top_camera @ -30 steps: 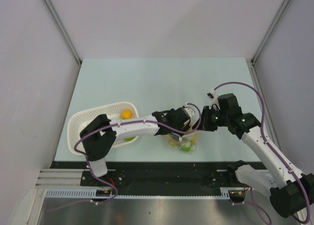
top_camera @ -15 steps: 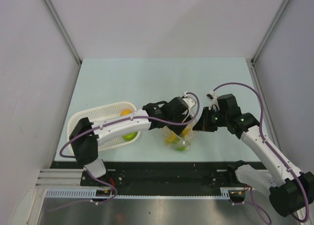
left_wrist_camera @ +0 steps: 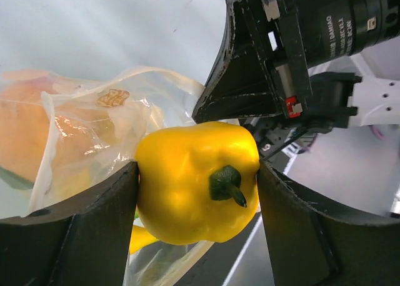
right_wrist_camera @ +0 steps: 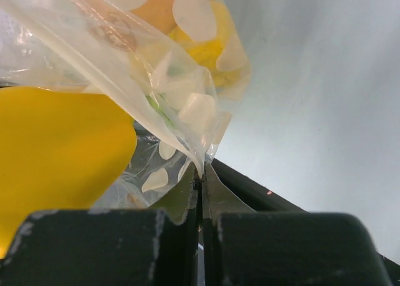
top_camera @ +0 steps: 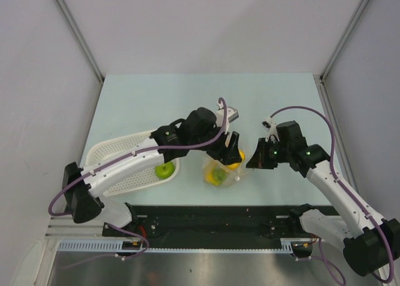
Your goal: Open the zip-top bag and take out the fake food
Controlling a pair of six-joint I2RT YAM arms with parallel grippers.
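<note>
The clear zip-top bag (top_camera: 220, 175) hangs near the table's front edge, with green and yellow fake fruit still inside. My left gripper (top_camera: 232, 150) is shut on a yellow bell pepper (left_wrist_camera: 197, 177) with a green stem and holds it just above the bag's mouth. My right gripper (top_camera: 252, 162) is shut on the bag's right edge, its fingers pinching the plastic (right_wrist_camera: 201, 171). In the right wrist view the bag (right_wrist_camera: 156, 80) stretches up and left, and the yellow pepper (right_wrist_camera: 56, 148) shows at the left. In the left wrist view the bag (left_wrist_camera: 81, 136) lies behind the pepper.
A white perforated basket (top_camera: 115, 161) sits at the left front and holds a green apple (top_camera: 165, 169). My left arm reaches across the basket's right end. The black front rail (top_camera: 206, 214) runs just below the bag.
My left gripper has come up out of the bag with the yellow pepper and moved back. The bag has been pulled more upright. My right gripper has kept its pinch.
</note>
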